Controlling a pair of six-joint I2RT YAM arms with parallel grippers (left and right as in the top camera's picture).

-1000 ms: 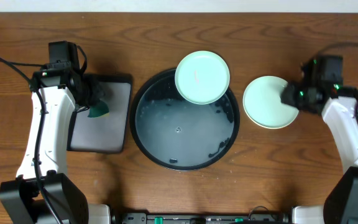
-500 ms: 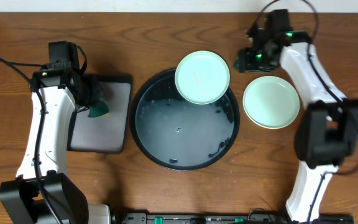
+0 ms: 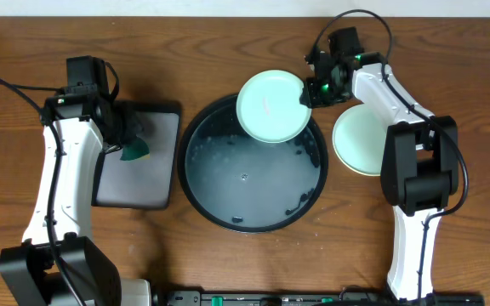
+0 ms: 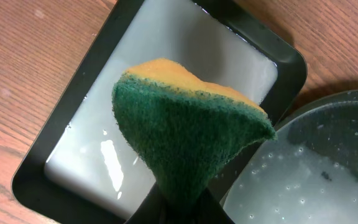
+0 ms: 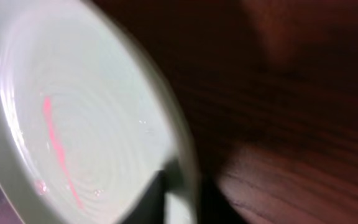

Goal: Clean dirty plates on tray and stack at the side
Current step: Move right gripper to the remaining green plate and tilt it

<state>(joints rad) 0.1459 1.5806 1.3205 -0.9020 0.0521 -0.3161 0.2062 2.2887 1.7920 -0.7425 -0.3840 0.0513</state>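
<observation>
A mint plate with a red streak rests tilted on the far rim of the round black tray. My right gripper is shut on that plate's right rim, one finger inside and one outside, as the right wrist view shows over the plate. A pale plate lies on the table right of the tray; whether another plate lies under it is hidden. My left gripper is shut on a green and yellow sponge above the grey tray.
The black tray holds soapy water and dark specks; its edge also shows in the left wrist view. The grey rectangular tray sits left of it. My right arm crosses over the pale plate's right side.
My right gripper moved from the pale plate at the right, round the back, to the mint plate's right rim and closed on it. The mint plate shifted slightly left. The left arm stayed still.
</observation>
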